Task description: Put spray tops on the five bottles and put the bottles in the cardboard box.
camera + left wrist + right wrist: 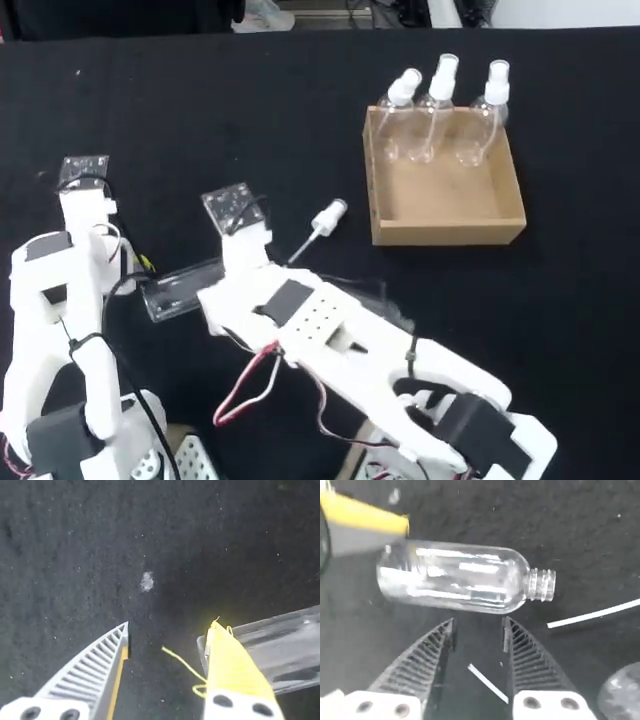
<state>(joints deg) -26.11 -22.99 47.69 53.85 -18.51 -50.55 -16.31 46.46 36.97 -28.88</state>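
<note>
Bottle just beside right tool

You have three sprayer-topped bottles standing side by side in the cardboard box, toward the table's far right. A loose spray top lies beside the box. An uncapped clear bottle lies sideways toward the table's left.

High view: bright, even light from above. Black cloth soaks it up; white arms nearly washed out against it. Cardboard box floor evenly lit, no hard shadow. Capped bottles in box carry small glints. Right wrist view: long white glare streaks along lying bottle, soft shadow beneath it. Left wrist view: dimmer; diffuse dark patch on cloth ahead of left gripper; pale sheen on lying bottle.
</note>
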